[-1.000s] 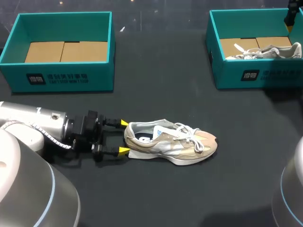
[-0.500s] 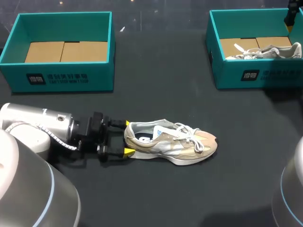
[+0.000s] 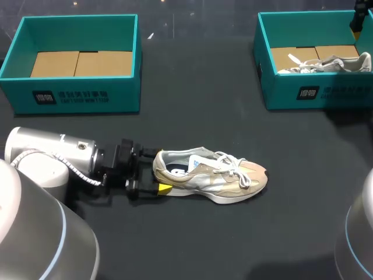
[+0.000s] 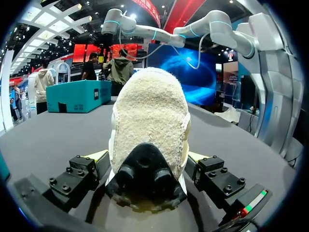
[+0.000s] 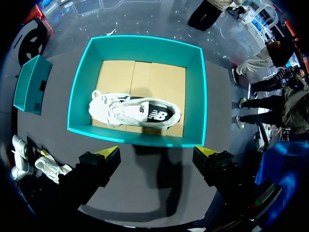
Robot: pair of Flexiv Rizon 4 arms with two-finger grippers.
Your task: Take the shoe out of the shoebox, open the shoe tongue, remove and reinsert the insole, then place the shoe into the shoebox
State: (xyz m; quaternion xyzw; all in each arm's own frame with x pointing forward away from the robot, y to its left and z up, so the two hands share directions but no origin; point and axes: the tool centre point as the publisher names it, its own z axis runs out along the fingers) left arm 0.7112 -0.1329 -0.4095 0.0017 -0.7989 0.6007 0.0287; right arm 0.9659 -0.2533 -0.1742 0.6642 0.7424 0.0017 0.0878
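A beige and white sneaker (image 3: 210, 178) lies on its sole in the middle of the dark table, toe pointing right. My left gripper (image 3: 161, 171) is open at its heel, one yellow tip on each side. In the left wrist view the fleecy heel (image 4: 149, 121) fills the gap between the fingers of the left gripper (image 4: 148, 157). My right gripper (image 5: 157, 152) hangs open, high over the near wall of the right teal shoebox (image 5: 140, 43), with nothing between its fingers. Only a bit of my right gripper (image 3: 356, 22) shows in the head view.
The right shoebox (image 3: 265, 64) holds a white shoe (image 3: 326, 64), also seen from above as the white shoe (image 5: 137, 111). A second teal shoebox (image 3: 76, 96) stands at the back left with only its cardboard floor showing. Bare table lies between the boxes and ahead of the sneaker.
My left gripper has slid right along the table until its tips straddle the sneaker's heel. The sneaker and the right arm have stayed put.
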